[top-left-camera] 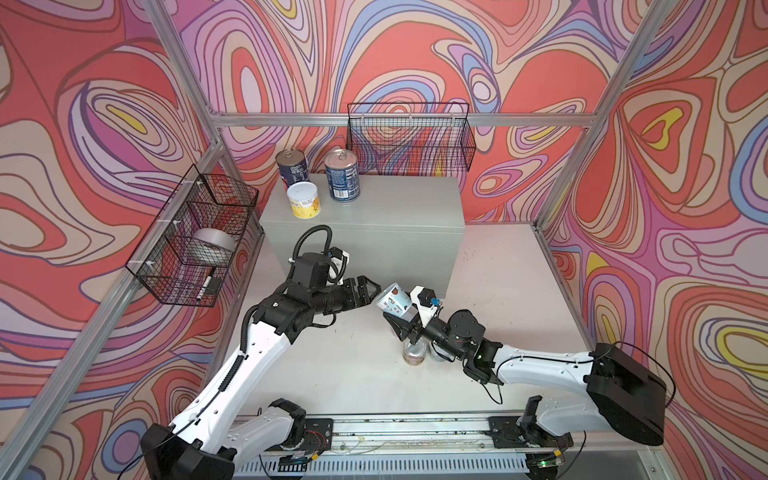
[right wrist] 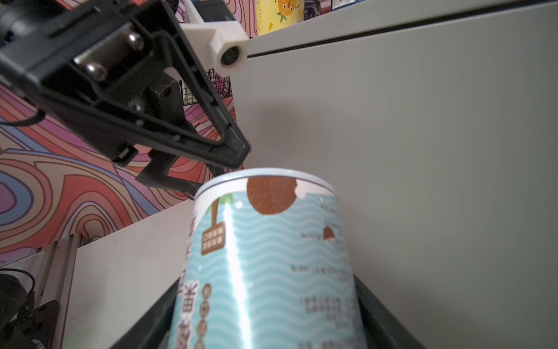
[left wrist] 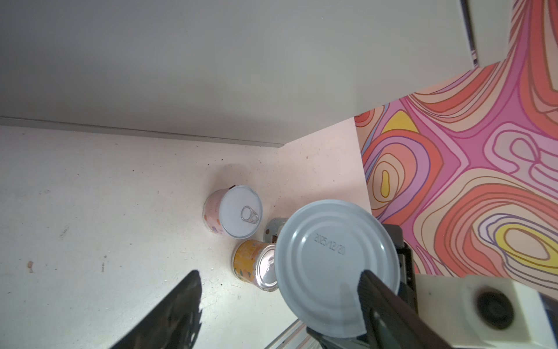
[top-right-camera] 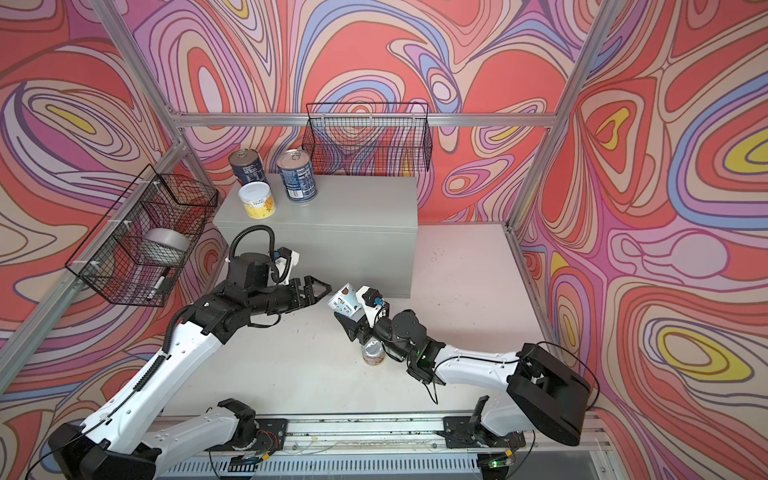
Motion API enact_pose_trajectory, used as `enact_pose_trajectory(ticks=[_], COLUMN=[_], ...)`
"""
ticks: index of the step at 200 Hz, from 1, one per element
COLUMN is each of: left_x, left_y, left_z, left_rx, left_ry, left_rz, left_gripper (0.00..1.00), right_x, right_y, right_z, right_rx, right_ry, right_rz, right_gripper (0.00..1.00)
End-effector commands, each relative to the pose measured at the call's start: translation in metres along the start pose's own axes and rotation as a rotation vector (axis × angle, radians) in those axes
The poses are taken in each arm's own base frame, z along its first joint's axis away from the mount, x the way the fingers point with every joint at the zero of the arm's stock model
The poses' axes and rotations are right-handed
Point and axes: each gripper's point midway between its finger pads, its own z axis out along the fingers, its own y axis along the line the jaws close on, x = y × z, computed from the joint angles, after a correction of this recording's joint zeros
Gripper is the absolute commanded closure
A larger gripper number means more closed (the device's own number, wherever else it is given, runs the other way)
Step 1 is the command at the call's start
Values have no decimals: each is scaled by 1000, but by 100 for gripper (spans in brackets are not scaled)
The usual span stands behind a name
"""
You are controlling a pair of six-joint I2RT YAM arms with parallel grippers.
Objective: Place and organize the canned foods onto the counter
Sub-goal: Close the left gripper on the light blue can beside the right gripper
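Counter [top-left-camera: 395, 208], left end of top: dark-blue tin [top-left-camera: 293, 168], second dark-blue tin [top-left-camera: 341, 174], yellow tin [top-left-camera: 304, 200], all upright. Left gripper [top-left-camera: 366, 288]: jaws parted, empty, just beside the wave-labelled tin [top-left-camera: 392, 301]. Right gripper [top-left-camera: 401, 312]: clamped on that tin, tilted in the air before the counter's front, above short tins [top-left-camera: 414, 353] on the table [top-left-camera: 332, 365].

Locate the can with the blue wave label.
In both top views the wave-label can is mid-scene, held tilted above the table by the right gripper, in front of the grey cabinet, with the open left gripper close on its left.
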Motion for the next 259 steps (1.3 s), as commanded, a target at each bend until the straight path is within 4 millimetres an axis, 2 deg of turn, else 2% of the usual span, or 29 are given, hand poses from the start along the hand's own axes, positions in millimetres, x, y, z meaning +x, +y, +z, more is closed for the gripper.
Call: enact_pose_trajectory(ticks=[1, 37, 63, 67, 84, 129, 170, 191, 244, 259], left_x=[-3, 3, 3, -2, 0, 5, -1, -6, 4, 2], left_y=[-16, -13, -14, -20, -22, -32, -26, -28, -34, -34], left_z=[-10, -12, -8, -9, 1, 22, 25, 25, 41, 42], left_rx=[106, 98, 117, 143, 157, 175, 128, 141, 149, 152], left_ry=[-55, -92, -167, -196, -219, -212, -282, -331, -316, -326], left_rz=[-65, -107, -113, -105, -100, -60, -40, -34, -1, -1], left_gripper=[8, 0, 0, 0, 0, 5, 9, 14, 16, 20], right_x=[-28, -29, -36, -36, -41, -43, -42, -44, -47, -46], right_y=[1, -4, 0, 0, 1, 4, 4, 3, -8, -6], right_z=[-3, 0, 7, 8, 9, 10, 10, 11, 14, 17], right_rx=[8, 34, 15, 17, 8, -9, -11, -5, 55, 44], right_ry=[-100, -123, -148, -151, -170, -181, -194, -200, -231, -232], right_rz=[-6, -1, 7, 9, 24, 40, 47, 60, 83, 90], right_gripper=[42, 42, 42, 42, 42, 42, 42, 42, 42, 42])
